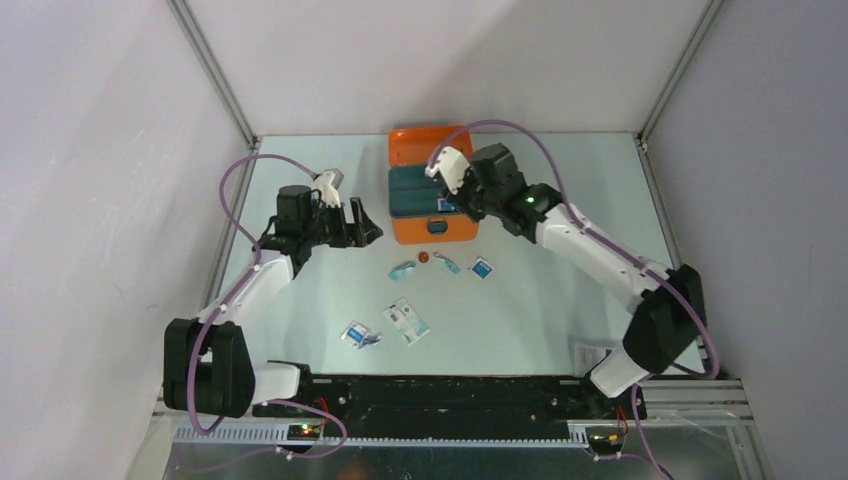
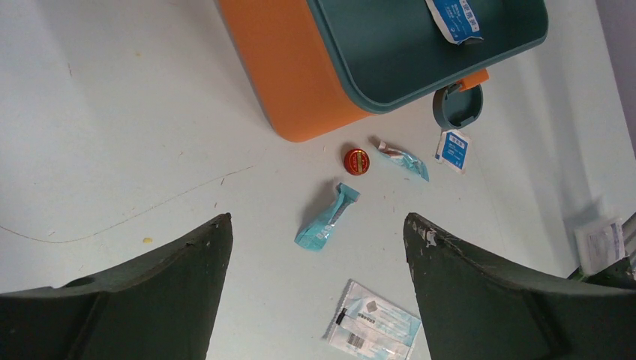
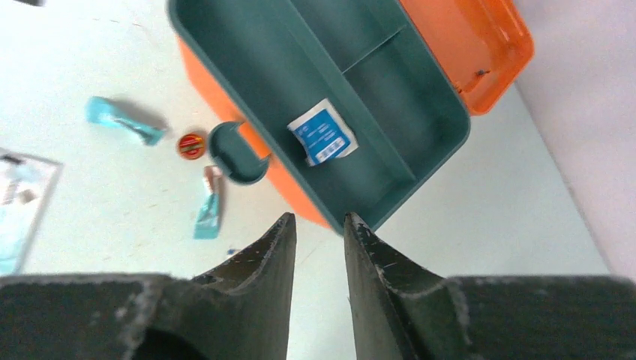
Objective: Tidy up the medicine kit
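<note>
Hovering over medicine kit (image 3: 465, 45), its lid cut off | right gripper (image 3: 320, 219) narrowly parted, empty | left gripper (image 2: 316, 219) wide apart

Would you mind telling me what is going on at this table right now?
Two robot arms are filling the open orange medicine kit. The right gripper hovers over its teal tray, jaws slightly apart and empty; one blue-and-white packet lies inside. The left gripper hangs wide open above the sachets, a red cap and flat packets loose on the table.
</note>
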You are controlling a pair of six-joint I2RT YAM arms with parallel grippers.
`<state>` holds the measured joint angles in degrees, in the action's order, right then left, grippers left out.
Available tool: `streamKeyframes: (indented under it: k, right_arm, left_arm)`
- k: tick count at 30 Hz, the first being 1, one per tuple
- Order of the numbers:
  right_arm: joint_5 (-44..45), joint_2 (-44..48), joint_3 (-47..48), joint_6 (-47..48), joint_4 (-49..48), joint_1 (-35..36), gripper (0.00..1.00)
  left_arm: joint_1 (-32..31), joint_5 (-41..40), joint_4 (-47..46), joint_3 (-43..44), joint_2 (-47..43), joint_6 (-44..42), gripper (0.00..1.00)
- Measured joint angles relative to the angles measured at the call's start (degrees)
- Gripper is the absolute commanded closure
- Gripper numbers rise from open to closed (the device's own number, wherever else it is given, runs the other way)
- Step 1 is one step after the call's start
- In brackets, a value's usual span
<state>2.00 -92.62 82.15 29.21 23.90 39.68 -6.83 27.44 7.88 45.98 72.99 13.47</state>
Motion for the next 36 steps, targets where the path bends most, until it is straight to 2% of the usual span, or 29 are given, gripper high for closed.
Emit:
streamKeyframes:
  k: [2,4,6,9,13,20,28,36]
  right_arm:
    - [-5.42,3.5,-1.51,-1.53,1.07,-1.84,0.56]
    - [-10.56,7.28,-5.6,-3.08,1.03,-4.48,0.44]
    - [-15.06,9.9,-10.93,-4.9,1.18,-7.41,0.42]
    - [-19.34,8.63,-16.28,-6.27,1.64,-10.86,0.42]
    - [-23.04,3.1,-18.67,-3.74,2.45,-12.9,0.42]
    - [-30.03,-2.4,-18.64,10.1,2.32,-14.99,0.43]
    - [-30.32,-12.46,-15.15,18.16,2.45,-13.42,0.49]
    - [-27.67,-14.08,-14.49,19.58,1.92,-12.79,0.51]
  left_arm:
    - [0.0,0.0,0.02,0.0,0.0,0.0,0.12]
    - [0.0,0.0,0.02,0.0,0.0,-0.02,0.12]
    - [0.0,0.04,0.0,0.0,0.0,-0.02,0.12]
    - [0.02,0.55,0.0,0.0,0.22,0.02,0.12]
    - [0.02,1.81,-0.02,0.0,1.05,0.11,0.12]
    - [0.02,2.43,-0.02,0.0,1.49,0.17,0.12]
    - [0.02,2.49,-0.02,0.0,1.49,0.13,0.12]
    - [0.02,2.47,-0.02,0.0,1.49,0.09,0.12]
